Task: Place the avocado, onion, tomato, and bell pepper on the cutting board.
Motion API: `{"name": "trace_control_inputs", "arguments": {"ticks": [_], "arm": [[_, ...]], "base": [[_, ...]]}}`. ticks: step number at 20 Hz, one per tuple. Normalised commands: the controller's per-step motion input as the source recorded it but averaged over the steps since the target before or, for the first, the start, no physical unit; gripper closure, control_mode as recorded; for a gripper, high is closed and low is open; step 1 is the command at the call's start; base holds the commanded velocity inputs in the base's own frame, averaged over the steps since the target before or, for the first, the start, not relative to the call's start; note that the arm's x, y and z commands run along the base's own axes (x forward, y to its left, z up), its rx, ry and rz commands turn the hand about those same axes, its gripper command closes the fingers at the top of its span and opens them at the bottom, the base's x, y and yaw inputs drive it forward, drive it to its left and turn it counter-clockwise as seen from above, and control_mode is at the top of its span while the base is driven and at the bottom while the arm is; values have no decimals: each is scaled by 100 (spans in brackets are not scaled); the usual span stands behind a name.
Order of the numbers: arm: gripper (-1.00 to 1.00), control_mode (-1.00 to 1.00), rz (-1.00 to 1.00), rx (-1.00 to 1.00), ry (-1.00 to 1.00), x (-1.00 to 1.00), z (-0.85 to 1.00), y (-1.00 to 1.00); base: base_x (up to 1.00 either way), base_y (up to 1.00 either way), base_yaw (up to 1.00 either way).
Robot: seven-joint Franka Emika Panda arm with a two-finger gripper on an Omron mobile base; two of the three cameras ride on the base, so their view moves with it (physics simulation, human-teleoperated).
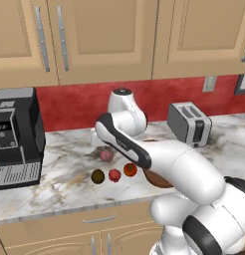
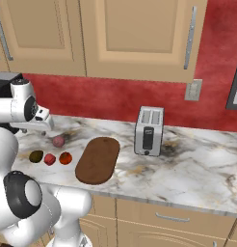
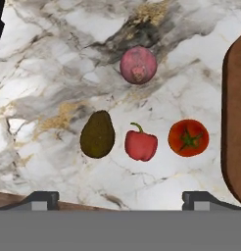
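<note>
Four pieces of produce lie loose on the marble counter. The dark avocado [image 3: 97,135], red bell pepper [image 3: 140,144] and tomato [image 3: 188,138] form a row, with the pinkish onion [image 3: 138,64] beyond them. The brown cutting board [image 3: 235,122] lies to their right, bare on top [image 2: 98,159]. My gripper [image 3: 121,201] hovers above the row, open, with nothing between its fingers. From the right base view the avocado [image 2: 36,156], pepper [image 2: 49,158], tomato [image 2: 65,157] and onion [image 2: 58,141] sit left of the board. My arm hides most of the board [image 1: 157,179] in the left base view.
A silver toaster [image 2: 149,130] stands right of the board near the red backsplash. A black coffee machine [image 1: 15,137] occupies the counter's left end. The counter's front edge runs just below the produce row, with cabinets overhead.
</note>
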Motion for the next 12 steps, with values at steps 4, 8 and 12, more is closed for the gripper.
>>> {"name": "trace_control_inputs", "arguments": {"ticks": [4,8,12], "arm": [[-100,-100,0,0,0,20,-22,-20],[-100,-100,2,0,-3,24,-22,-18],[-100,-100,4,0,-9,15,-19,-5]], "base": [[0,0,0],[0,0,0],[0,0,0]]}}
